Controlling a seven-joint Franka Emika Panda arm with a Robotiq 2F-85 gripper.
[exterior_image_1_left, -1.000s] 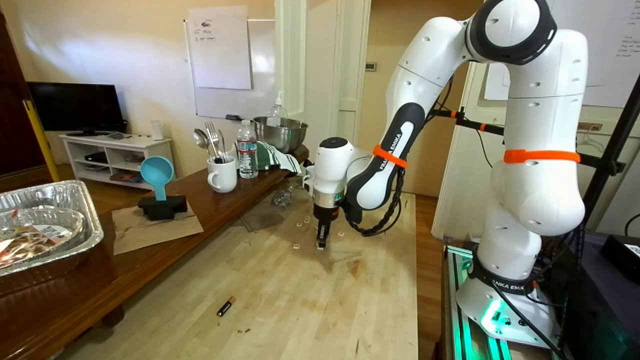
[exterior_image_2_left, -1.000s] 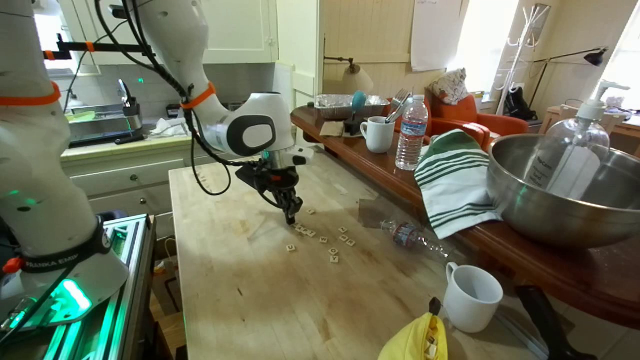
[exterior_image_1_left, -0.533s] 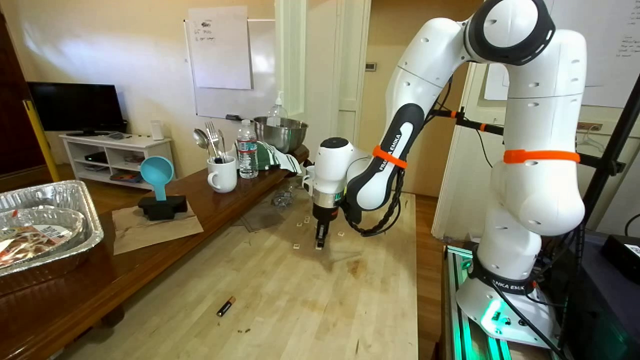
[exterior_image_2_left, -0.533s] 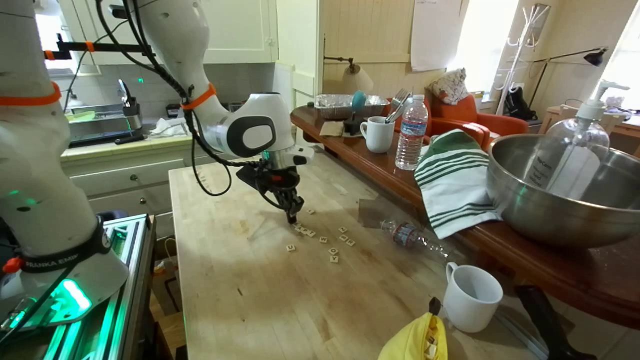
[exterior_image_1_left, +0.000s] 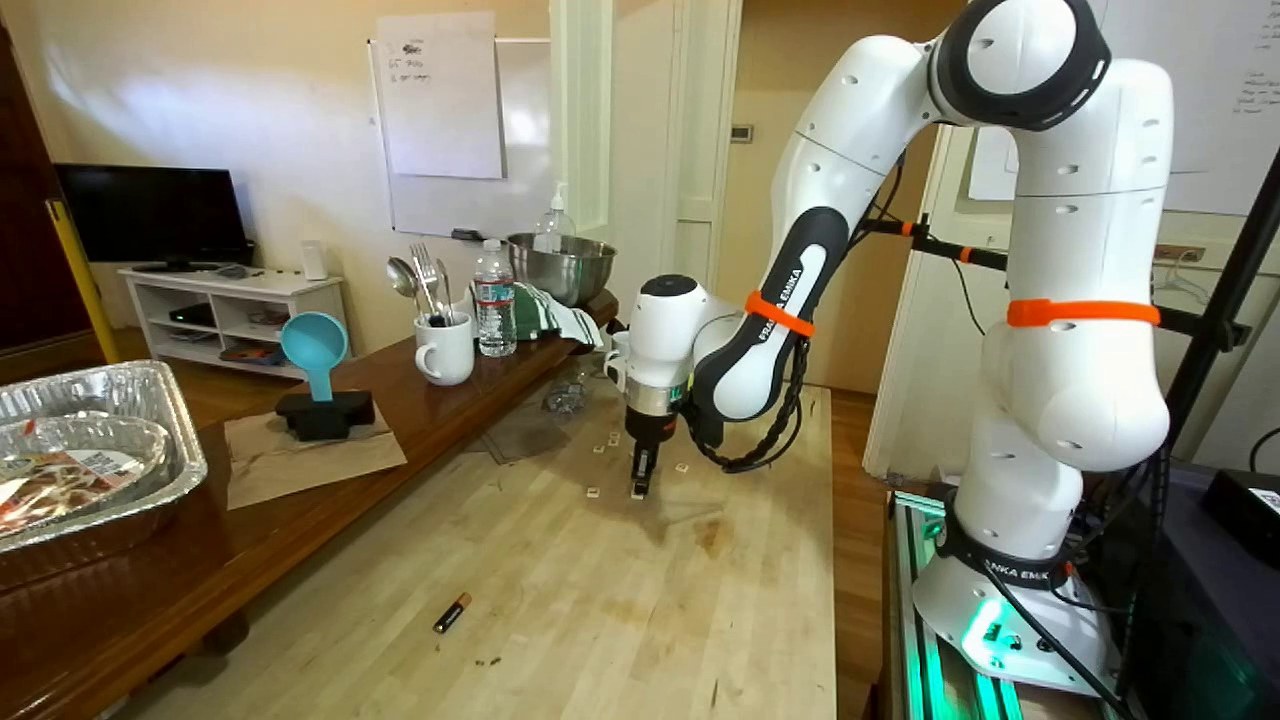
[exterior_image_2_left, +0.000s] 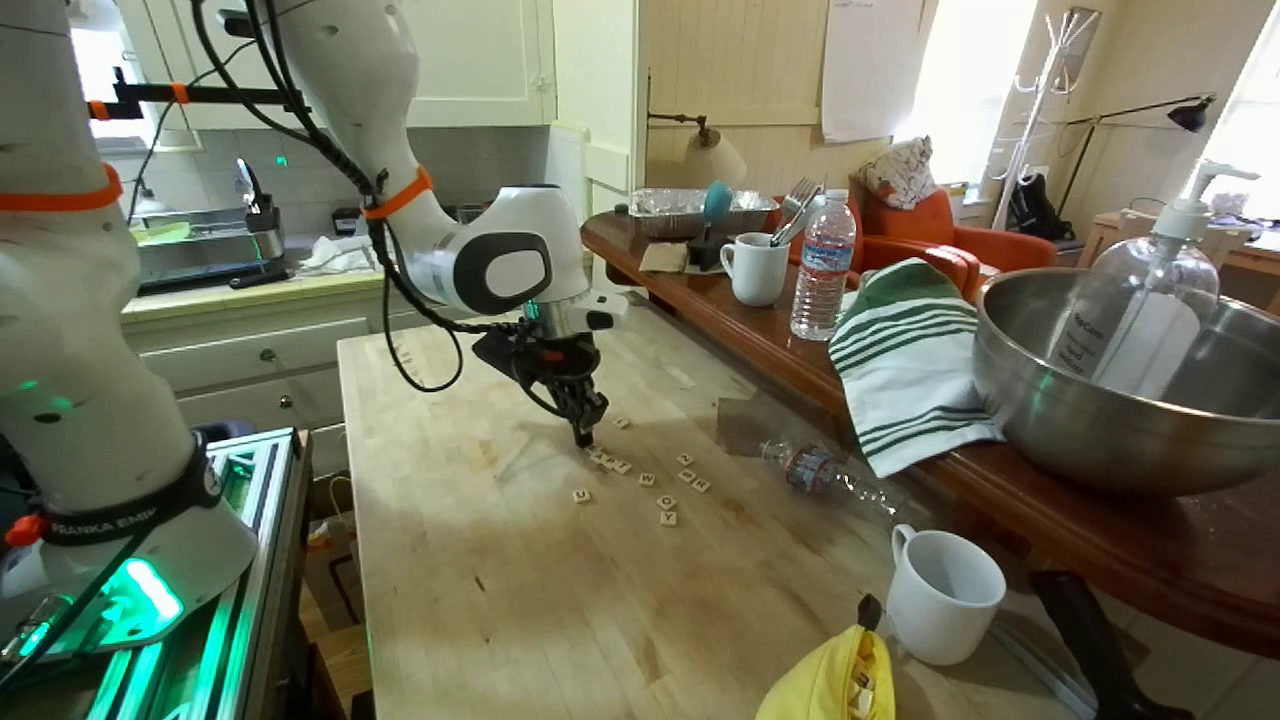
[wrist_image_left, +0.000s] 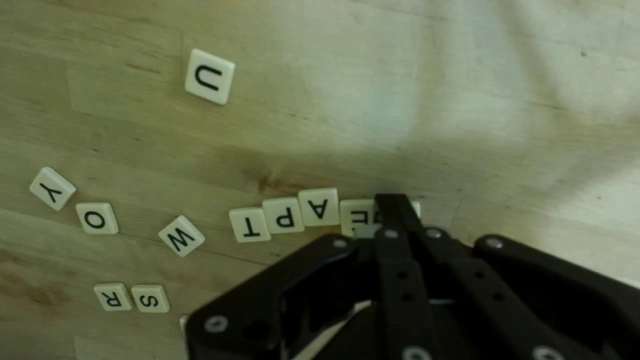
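Note:
My gripper points down with its black fingertips pressed together. In the wrist view the tips cover most of a letter tile at the end of a short row; whether they touch it I cannot tell. The row also holds the E tile, A tile, P tile and T tile, side by side and slightly uneven. The gripper also shows in both exterior views, low at the wooden table. The U tile lies apart from the row.
Loose tiles include W, O, Y, R and S. A battery, a lying bottle, a white mug and a yellow pouch are on the table. A raised brown ledge runs alongside.
The gripper has shifted very slightly since one second ago and holds still over the last half second. The tiles have not visibly moved.

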